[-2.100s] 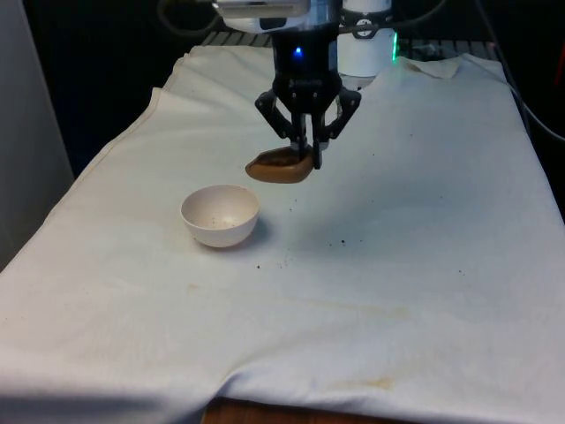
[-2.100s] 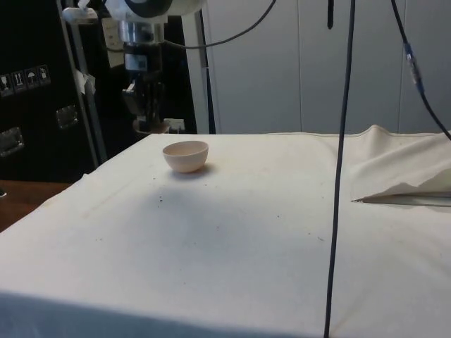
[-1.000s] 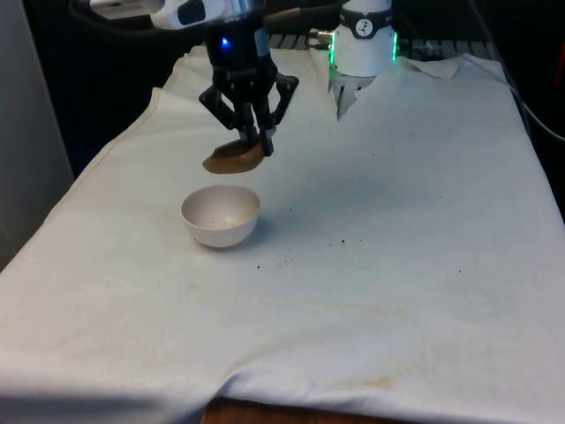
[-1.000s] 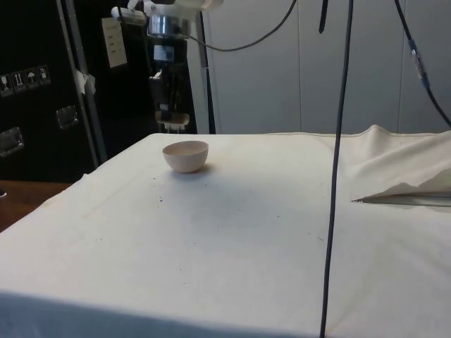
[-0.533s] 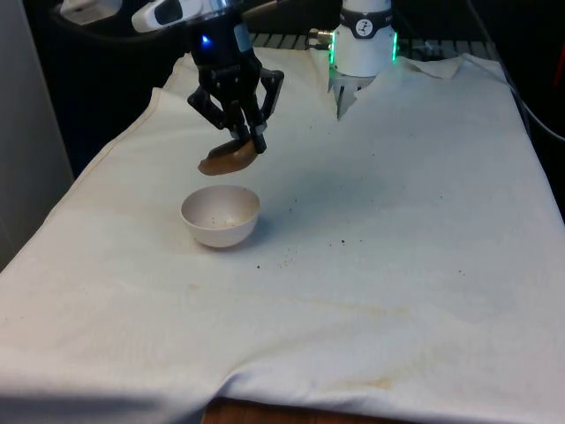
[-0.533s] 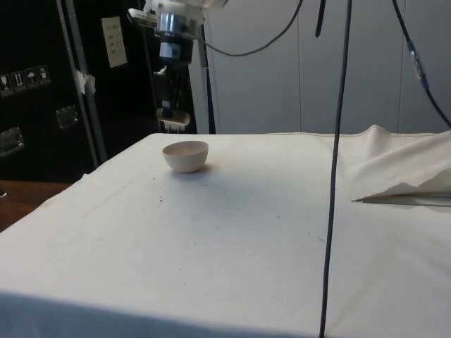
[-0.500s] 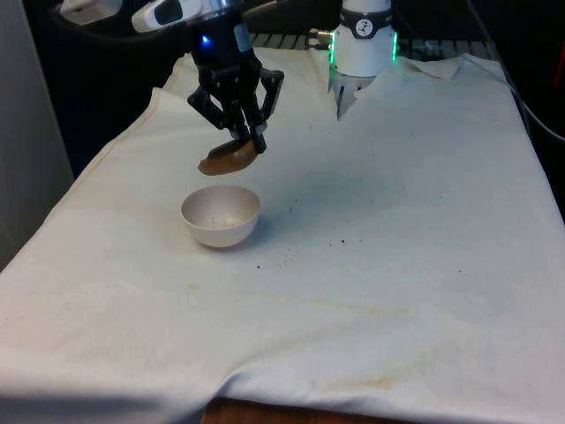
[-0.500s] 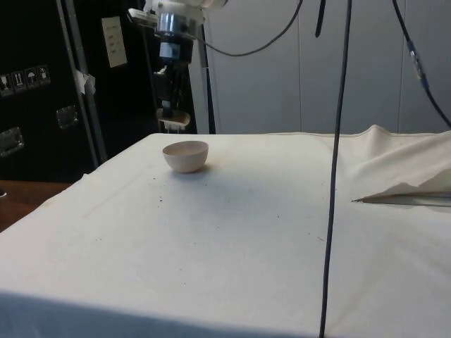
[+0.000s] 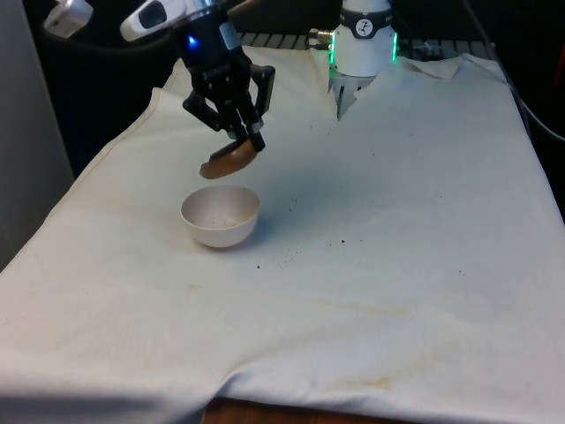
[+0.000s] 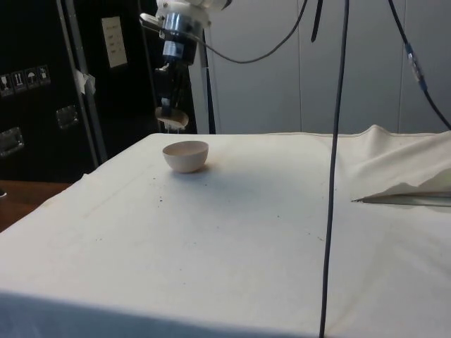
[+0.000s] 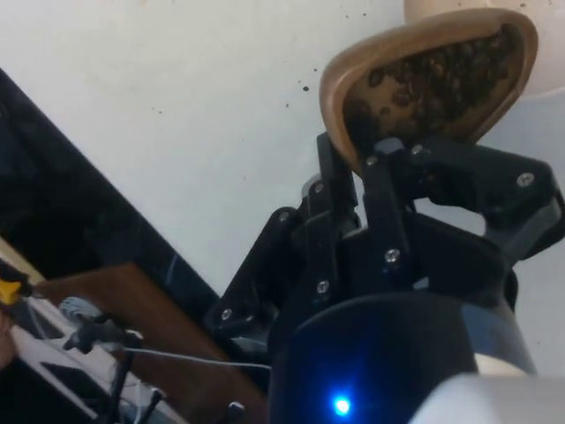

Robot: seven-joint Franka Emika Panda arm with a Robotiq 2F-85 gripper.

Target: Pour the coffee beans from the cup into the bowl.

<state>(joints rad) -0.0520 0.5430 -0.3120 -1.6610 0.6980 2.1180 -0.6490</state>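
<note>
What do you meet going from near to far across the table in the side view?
Scattered beans → bowl → cup held in the gripper above the far edge.

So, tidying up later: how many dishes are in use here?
2: a white bowl on the cloth, and a brown cup of beans, tilted in the gripper just above it.

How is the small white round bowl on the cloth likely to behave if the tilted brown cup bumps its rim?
The small white round bowl looks light and thin-walled, so it would probably slide on the white cloth. Its rounded underside suggests that it may rock or tip. The gripper holds the tilted brown cup just above its rim.
</note>
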